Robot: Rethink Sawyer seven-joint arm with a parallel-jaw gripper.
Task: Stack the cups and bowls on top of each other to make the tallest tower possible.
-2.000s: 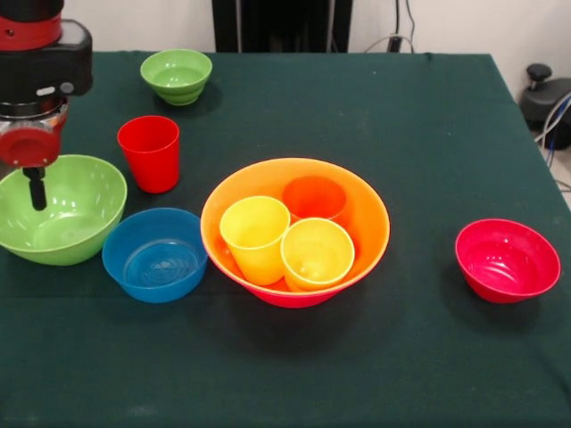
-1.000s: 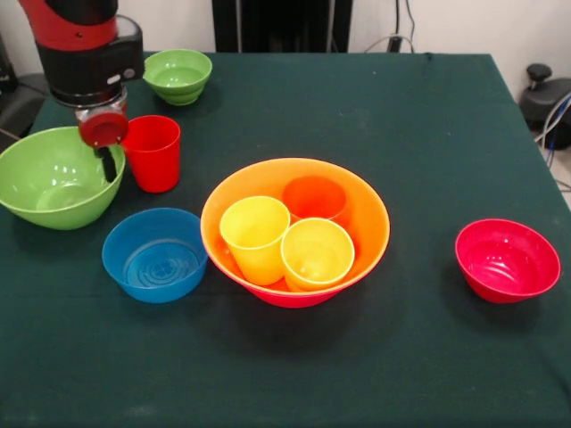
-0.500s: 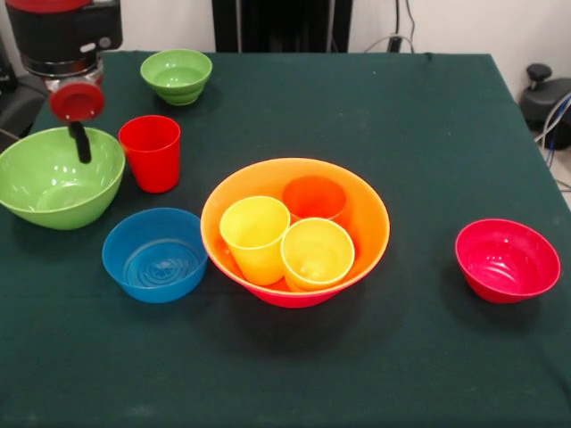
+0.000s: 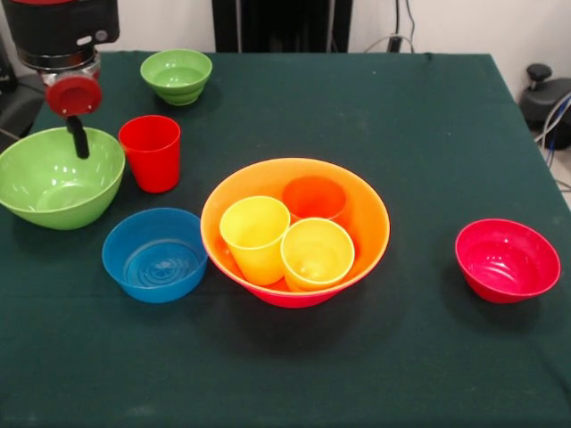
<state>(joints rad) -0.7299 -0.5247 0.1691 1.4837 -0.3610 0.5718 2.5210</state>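
My claw hangs over the far rim of the medium-large green bowl, carrying nothing; I cannot tell whether it is spread or closed. Just beside it stands the red cup, and behind that cup the small green bowl. In front of the claw sits the small blue bowl. Farther across the table from the claw is the tower: the orange bowl nested in a pink one, with two yellow cups and an orange cup standing side by side inside, not stacked. The small red bowl sits well apart, beyond the tower. I judge the build barely begun. I can read no writing anywhere.
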